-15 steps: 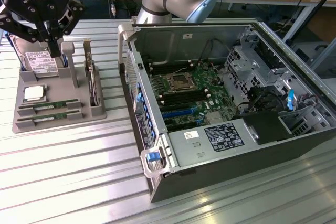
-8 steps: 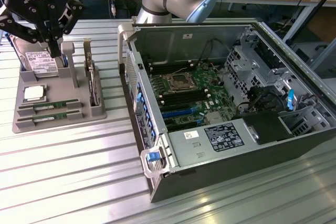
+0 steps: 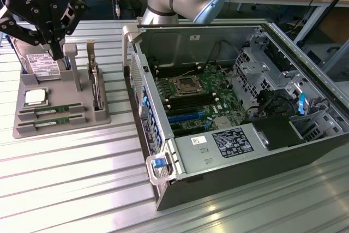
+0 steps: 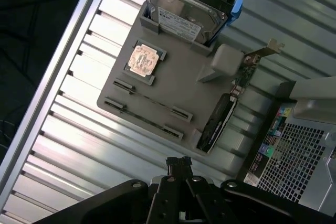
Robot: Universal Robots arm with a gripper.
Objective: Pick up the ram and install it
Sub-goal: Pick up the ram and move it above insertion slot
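Plainly, the work stands at the reach. The black pincer [image 3: 56, 53] hangs over the grey plastic parts tray [image 3: 76, 105], at the end where the silver hard drive with a white label [image 3: 38, 63] leans. Its fingers are pressed together with nothing between them. The ram [image 3: 52, 111], a long, thin green memory stick with black chips, stands on edge in a slot of the tray beside its twin [image 3: 49, 122]. It is near the square silver processor chip [image 3: 35, 97] and apart from the pincer. I cannot tell which of the two sticks is meant.

To do the pick well, I judge, the pincer should spread first and come over the middle of the stick's length. It should turn so that the pads meet the two flat faces rather than the ends. A straight, plumb lift would keep the stick from binding in its slot or dragging the tray across the ribbed metal counter [image 3: 65, 178].

The exterior view gives the green faces of the sticks, and the open grey computer case [image 3: 283, 135] with its green motherboard [image 3: 191, 94]. The wrist view looks down on the tray, so the ram [image 4: 152, 99] reads as a thin dark line. Its direction can thus be judged against the pincer [image 4: 178, 162], whose closed tips are plain there.
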